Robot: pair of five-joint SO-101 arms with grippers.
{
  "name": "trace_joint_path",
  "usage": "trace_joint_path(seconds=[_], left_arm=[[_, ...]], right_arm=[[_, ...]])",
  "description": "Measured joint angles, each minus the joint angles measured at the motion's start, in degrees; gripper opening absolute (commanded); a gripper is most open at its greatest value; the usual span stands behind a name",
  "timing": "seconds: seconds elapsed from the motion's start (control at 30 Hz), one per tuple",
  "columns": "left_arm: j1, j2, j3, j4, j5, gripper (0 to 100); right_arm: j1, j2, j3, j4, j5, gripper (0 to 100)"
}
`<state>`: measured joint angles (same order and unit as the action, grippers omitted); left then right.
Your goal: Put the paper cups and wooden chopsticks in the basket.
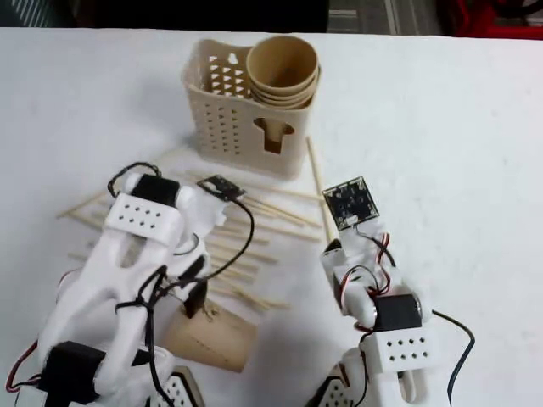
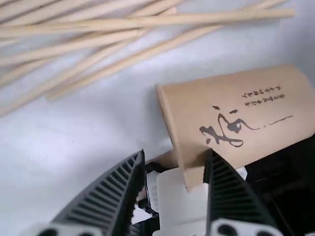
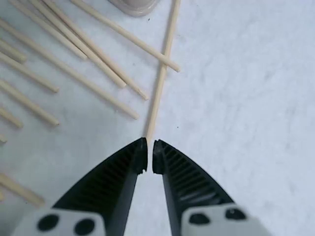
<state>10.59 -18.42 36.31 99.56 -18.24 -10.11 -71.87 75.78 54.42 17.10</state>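
Observation:
The cream basket [image 1: 222, 127] stands at the back with stacked paper cups [image 1: 282, 68] inside it. One more paper cup [image 1: 216, 339] lies on its side near the front left. My left gripper [image 2: 175, 155] is open, its fingers straddling that cup's [image 2: 236, 118] rim, one finger against the wall. Loose wooden chopsticks [image 1: 254, 229] are strewn between the basket and the arms. My right gripper [image 3: 149, 152] is shut, its tips pinching the near end of one chopstick [image 3: 160, 83], which points toward the basket. Seen from above, that gripper [image 1: 331, 251] sits right of the pile.
Several chopsticks [image 2: 98, 39] lie just beyond the fallen cup, and more [image 3: 74, 73] lie beside the right gripper. The white table [image 1: 458, 170] is bare to the right of the basket. Black cables [image 1: 242, 246] hang from the left arm.

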Motion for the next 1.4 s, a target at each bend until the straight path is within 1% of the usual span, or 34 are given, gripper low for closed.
trace_joint_path(seconds=[0.07,0.27,0.37,0.67,0.9,1.03,1.27,1.33,1.4], left_arm=[[1.05,-0.18,0.0,-0.18,-0.09,21],[8.97,-0.18,0.09,-0.53,-0.09,21],[11.69,-0.18,0.09,-0.88,-0.09,21],[12.22,-0.44,0.88,-1.58,-0.09,20],[12.66,-0.88,0.35,-4.48,-0.09,20],[12.92,-0.18,-4.84,-4.57,0.0,20],[12.57,-0.18,-22.51,1.41,0.09,20],[10.64,-0.18,-27.6,2.11,0.0,20],[7.3,-0.18,-32.09,2.29,0.09,20]], right_arm=[[0.0,0.0,0.0,0.0,0.0,4.2],[0.0,0.0,0.0,0.0,0.0,4.2],[0.0,0.0,0.0,0.0,0.0,4.2],[0.0,0.0,0.0,0.0,0.0,4.2],[0.0,0.0,0.0,0.0,0.0,4.2],[0.0,0.0,0.0,0.0,0.0,4.2],[0.0,0.0,0.0,0.0,0.0,4.2],[0.0,0.0,0.0,0.0,0.0,4.2],[0.0,0.0,0.0,0.0,0.0,4.3]])
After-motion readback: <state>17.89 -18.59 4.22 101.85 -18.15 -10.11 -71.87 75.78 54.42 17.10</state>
